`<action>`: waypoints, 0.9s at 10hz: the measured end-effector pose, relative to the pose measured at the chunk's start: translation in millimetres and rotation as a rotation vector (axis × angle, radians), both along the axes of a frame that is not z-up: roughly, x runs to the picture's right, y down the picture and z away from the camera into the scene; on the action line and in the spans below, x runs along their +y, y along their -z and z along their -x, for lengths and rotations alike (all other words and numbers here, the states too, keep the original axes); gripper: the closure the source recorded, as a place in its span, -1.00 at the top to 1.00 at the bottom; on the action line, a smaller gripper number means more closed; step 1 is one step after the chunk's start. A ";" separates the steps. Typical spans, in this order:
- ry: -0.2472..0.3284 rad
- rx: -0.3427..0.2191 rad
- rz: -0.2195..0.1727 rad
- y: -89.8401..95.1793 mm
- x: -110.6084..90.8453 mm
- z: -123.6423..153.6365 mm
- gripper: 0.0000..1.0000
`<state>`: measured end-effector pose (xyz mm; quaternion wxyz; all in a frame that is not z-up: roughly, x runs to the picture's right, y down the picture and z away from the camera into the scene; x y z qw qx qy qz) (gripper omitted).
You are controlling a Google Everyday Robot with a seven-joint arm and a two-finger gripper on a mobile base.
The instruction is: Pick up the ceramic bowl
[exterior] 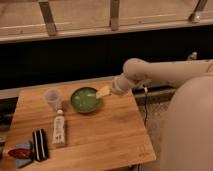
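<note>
The ceramic bowl (85,99) is round, shallow and glossy green with a darker rim. It sits on the wooden table (115,135) near the back, right of a small translucent plastic cup (52,99). My gripper (104,92) reaches in from the right on a cream arm (165,75). Its pale fingers are well above the height of the bowl's rim.
A white tube (59,128) lies in front of the cup. A black striped packet (40,144) and a red and blue packet (20,152) lie at the front left corner. A dark wall with a railing runs behind the table.
</note>
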<state>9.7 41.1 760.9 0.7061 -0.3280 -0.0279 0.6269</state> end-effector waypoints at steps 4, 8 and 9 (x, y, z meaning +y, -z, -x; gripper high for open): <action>0.067 -0.011 0.014 -21.1 -6.1 53.9 0.55; 0.008 0.008 0.063 -53.4 3.4 35.2 0.55; 0.006 0.008 0.074 -61.0 7.2 38.1 0.55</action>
